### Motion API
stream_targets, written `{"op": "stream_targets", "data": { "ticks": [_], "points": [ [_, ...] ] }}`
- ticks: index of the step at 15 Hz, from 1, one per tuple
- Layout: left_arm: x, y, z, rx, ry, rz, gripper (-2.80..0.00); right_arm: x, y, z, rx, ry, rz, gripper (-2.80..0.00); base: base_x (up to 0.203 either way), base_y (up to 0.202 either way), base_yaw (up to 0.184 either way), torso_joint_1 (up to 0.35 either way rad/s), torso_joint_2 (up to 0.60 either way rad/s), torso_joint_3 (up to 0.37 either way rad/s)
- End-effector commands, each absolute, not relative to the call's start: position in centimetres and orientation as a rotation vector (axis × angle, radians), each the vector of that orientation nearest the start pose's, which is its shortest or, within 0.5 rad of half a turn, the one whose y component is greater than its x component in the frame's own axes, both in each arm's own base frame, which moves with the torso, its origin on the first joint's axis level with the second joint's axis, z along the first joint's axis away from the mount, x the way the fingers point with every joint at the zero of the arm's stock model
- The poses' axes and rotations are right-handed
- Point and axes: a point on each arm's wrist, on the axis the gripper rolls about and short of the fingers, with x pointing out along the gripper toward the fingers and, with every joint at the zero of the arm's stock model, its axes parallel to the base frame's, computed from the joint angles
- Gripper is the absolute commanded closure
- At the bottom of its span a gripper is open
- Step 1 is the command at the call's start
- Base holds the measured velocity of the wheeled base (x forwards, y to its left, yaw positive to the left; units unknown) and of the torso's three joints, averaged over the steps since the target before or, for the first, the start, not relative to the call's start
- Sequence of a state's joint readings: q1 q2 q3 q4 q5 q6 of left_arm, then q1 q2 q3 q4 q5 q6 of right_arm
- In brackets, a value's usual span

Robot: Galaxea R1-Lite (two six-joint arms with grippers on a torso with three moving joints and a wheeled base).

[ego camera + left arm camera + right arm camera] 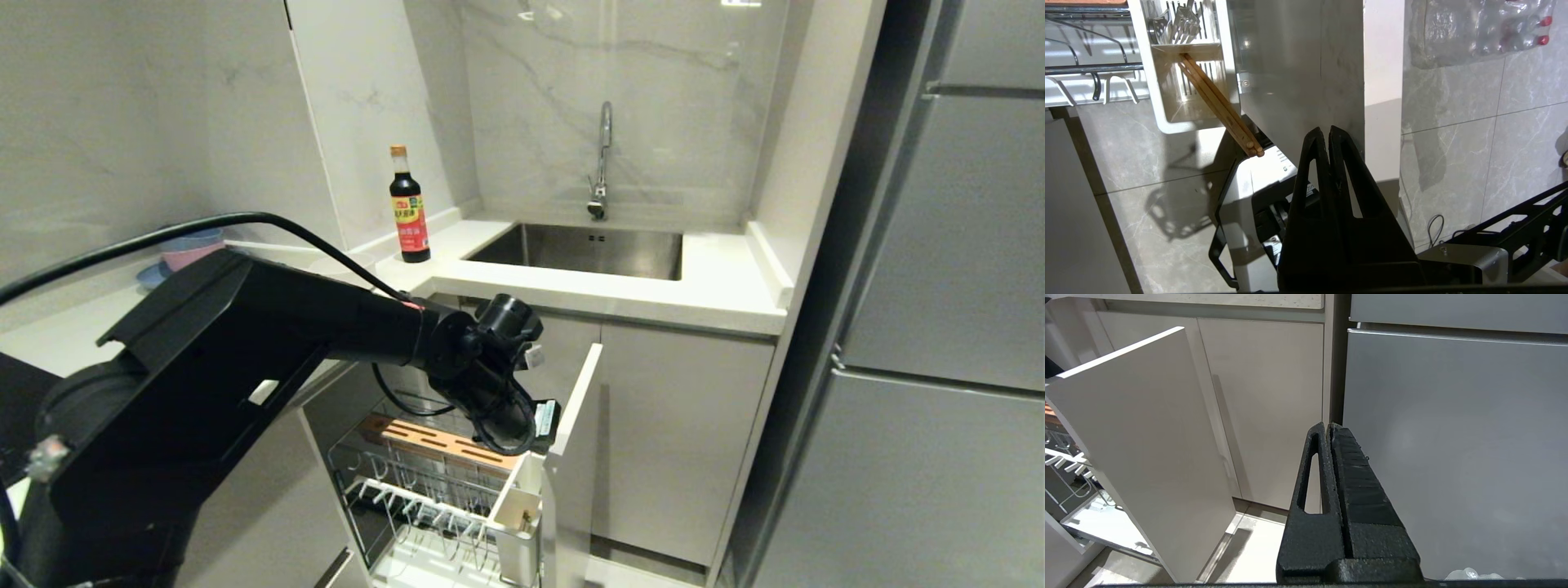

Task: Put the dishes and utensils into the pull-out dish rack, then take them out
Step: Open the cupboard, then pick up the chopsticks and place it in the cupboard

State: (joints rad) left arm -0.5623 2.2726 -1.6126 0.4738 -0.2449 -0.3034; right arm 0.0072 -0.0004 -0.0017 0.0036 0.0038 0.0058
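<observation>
The pull-out dish rack (pixel 424 478) stands drawn out under the counter, with its grey cabinet front (pixel 571 457) at its right end. A pair of wooden chopsticks (pixel 1220 104) leans slanting out of the white utensil cup (pixel 1186 61), which also shows in the head view (pixel 518 514). My left gripper (pixel 1329 130) hangs shut and empty above that end of the rack (pixel 543 423), apart from the chopsticks. My right gripper (pixel 1329 425) is shut and empty, parked low facing the fridge door. Dishes are on the counter; the wire slots that show hold none.
A soy sauce bottle (pixel 409 204) stands on the counter left of the sink (pixel 584 249) and faucet (pixel 602 159). Stacked blue and pink bowls (pixel 189 247) sit at the far left. A grey fridge (pixel 939 327) fills the right. My own base (pixel 1257 196) is beside the rack.
</observation>
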Motion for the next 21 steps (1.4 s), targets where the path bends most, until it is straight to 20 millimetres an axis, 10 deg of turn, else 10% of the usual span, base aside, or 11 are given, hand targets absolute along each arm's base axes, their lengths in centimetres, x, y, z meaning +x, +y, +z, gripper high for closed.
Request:
{"op": "stream_targets", "data": {
  "ticks": [1, 14, 21],
  "points": [
    [35.2, -22.9, 9.0, -0.074, 1.245, -0.535, 0.0, -2.3, 0.0, 7.5, 0.006, 0.003, 0.011, 0.0, 0.0, 0.0, 0.0, 0.0, 0.0, 0.0],
    [36.9, -16.5, 10.9, -0.124, 1.184, -0.309, 0.0, -2.3, 0.0, 7.5, 0.006, 0.003, 0.012, 0.0, 0.0, 0.0, 0.0, 0.0, 0.0, 0.0],
    [33.6, -11.5, 19.9, -0.148, 0.949, -0.159, 0.0, -2.3, 0.0, 7.5, 0.006, 0.003, 0.011, 0.0, 0.0, 0.0, 0.0, 0.0, 0.0, 0.0]
  ]
}}
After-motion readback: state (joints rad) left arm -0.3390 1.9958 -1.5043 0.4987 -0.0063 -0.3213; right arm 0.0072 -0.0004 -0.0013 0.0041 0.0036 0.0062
